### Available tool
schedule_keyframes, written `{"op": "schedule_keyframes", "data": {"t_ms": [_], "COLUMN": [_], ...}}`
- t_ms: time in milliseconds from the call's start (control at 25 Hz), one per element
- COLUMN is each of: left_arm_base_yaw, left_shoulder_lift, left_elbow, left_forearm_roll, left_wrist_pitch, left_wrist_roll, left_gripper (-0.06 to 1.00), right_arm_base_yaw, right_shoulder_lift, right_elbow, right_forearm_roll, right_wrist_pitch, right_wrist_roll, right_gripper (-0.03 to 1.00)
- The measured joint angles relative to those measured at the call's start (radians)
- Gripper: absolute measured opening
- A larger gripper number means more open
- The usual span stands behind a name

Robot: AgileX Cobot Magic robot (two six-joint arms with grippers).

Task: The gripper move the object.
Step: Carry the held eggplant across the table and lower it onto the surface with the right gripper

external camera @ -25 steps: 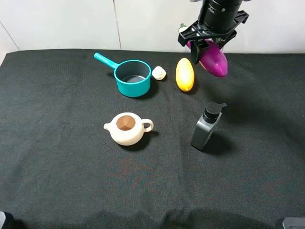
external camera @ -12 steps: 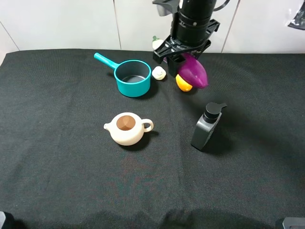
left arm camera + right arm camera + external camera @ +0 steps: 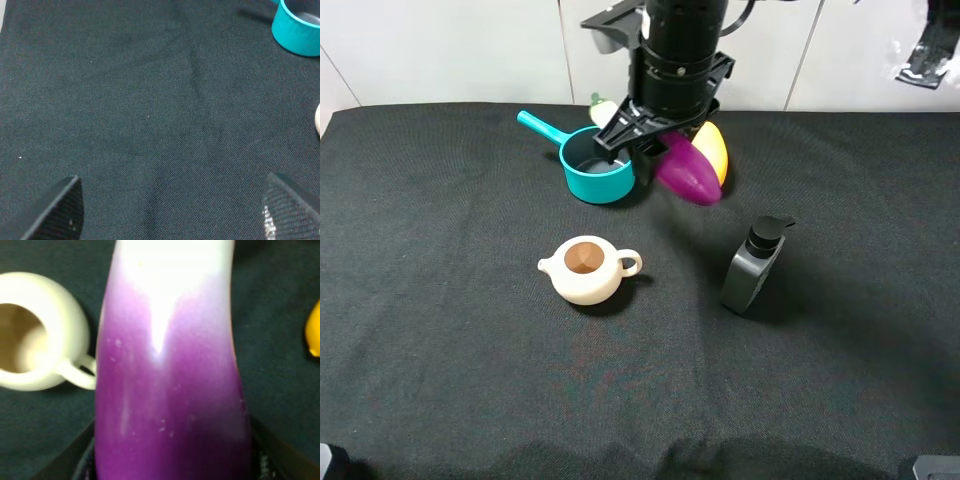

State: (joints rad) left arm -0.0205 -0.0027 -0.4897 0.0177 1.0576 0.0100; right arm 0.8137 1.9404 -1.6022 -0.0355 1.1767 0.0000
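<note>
Caught mid-carry, by the look of it. Had the eggplant pinched in the right fingers, pressed in on its purple body; confirmed in rt wrist view, w/ purple skin filling most of the shot. Hung clear of the bench, tilted, fat purple end low and toward the front, white-green stem end poking out high on the far side above the teal pot. Sat roughly over the gap betw. pot and yellow fruit, partly covering the fruit from the high cam. Found the left fingers spread wide, nothing betw. them, over bare cloth w/ the pot's edge just in shot.

Judged grasp and lift done, set-down not yet. Needed next, prob.: carry over to the cream teapot, then lower onto it w/o clipping the pot rim or the dark pump bottle. Ought to spread the fingers only once the eggplant rested steady, since glossy and rounded, so likely to roll if let go from height. Couldn't tell the target spot from the task wording.

Counted: 1 eggplant, 1 teal pot w/ handle, 1 yellow fruit, 1 teapot, 1 pump bottle. Also 2 sets of fingers, only the rt set in the high view.
</note>
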Motion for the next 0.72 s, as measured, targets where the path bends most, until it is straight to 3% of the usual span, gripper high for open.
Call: {"op": "schedule_keyframes", "data": {"t_ms": [720], "left_arm_base_yaw": [0.0], "left_shoulder_lift": [0.0], "left_elbow": [0.0], "left_forearm_roll": [0.0], "left_wrist_pitch": [0.0], "left_wrist_roll": [0.0], "left_gripper": [0.76], "right_arm_base_yaw": [0.267], "right_shoulder_lift": [0.0], "right_elbow": [0.0], "right_forearm_roll": [0.0], "right_wrist_pitch": [-0.006], "right_wrist_roll": [0.068], "right_gripper": [0.39]}}
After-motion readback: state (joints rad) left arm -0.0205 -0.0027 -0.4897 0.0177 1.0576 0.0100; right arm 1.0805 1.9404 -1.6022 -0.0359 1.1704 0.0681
